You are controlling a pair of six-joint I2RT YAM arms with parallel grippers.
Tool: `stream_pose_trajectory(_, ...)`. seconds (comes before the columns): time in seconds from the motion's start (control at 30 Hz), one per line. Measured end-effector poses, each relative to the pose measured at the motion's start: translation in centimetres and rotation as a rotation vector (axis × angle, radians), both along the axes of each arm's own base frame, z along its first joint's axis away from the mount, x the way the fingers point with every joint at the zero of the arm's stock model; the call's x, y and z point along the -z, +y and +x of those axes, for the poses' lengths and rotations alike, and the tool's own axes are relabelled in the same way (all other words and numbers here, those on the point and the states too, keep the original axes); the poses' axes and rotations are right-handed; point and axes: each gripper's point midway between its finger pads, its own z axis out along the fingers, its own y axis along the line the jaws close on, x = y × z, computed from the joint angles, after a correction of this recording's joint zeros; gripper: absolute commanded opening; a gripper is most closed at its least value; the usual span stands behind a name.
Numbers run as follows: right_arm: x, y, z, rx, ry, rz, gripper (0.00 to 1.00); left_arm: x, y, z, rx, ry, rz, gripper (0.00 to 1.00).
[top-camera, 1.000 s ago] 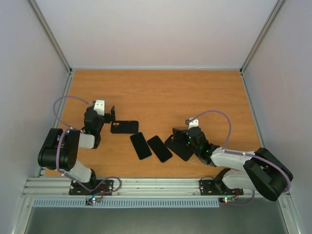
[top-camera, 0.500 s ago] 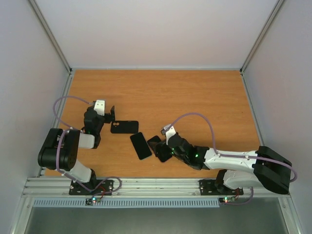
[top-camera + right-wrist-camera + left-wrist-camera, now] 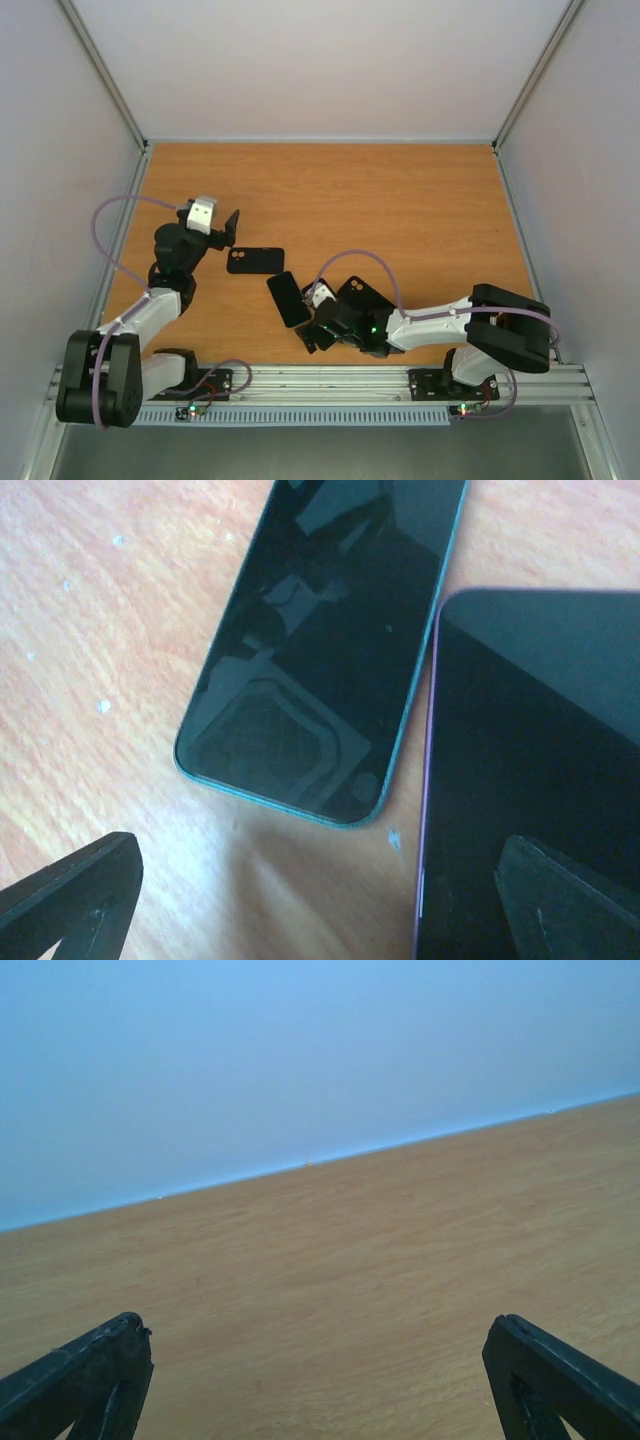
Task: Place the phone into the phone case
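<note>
A black phone case (image 3: 255,261) lies flat left of centre. A teal-edged phone (image 3: 288,298) lies screen up beside it and also shows in the right wrist view (image 3: 330,650). A purple-edged phone (image 3: 540,770) lies right of it, mostly hidden under the right gripper in the top view. A second black case (image 3: 365,294) lies behind the right wrist. My right gripper (image 3: 318,325) (image 3: 320,910) is open and empty, low over the phones' near ends. My left gripper (image 3: 226,229) (image 3: 320,1380) is open and empty, left of the first case, over bare wood.
The wooden table (image 3: 400,200) is walled by white panels on three sides. A metal rail (image 3: 320,380) runs along the near edge by the arm bases. The right arm lies low across the near right of the table.
My right arm has swept left from the second case to the near ends of the phones, covering the purple-edged phone. My left arm has stretched out; its gripper stays near the first case.
</note>
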Motion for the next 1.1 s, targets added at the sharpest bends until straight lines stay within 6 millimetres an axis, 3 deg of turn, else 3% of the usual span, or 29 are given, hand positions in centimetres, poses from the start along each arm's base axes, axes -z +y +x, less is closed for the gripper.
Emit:
stream_pose_trajectory(0.07, -0.2, 0.8, 0.3, -0.001, 0.000, 0.000, 0.98, -0.5, -0.3, -0.2, 0.022, 0.004, 0.010, 0.91)
stream_pose_trajectory(0.37, -0.3, 1.8, -0.2, -0.028, 0.028, 0.026, 0.98, 2.6, -0.8, -0.9, 0.058, 0.132, 0.031, 0.91)
stream_pose_trajectory(0.77, 0.5, 3.0, -2.2, -0.083, 0.110, 0.095, 0.98, 2.9, -0.9, -1.0, 0.066, 0.143, 0.040, 0.91)
stream_pose_trajectory(0.93, 0.6, 3.6, -1.4, -0.056, 0.085, 0.092, 0.98, 2.9, -0.9, -1.0, 0.066, 0.142, 0.040, 0.91)
stream_pose_trajectory(1.1, 0.7, 2.6, 0.4, 0.029, 0.064, 0.082, 0.98, 2.9, -0.9, -1.0, 0.066, 0.142, 0.040, 0.92)
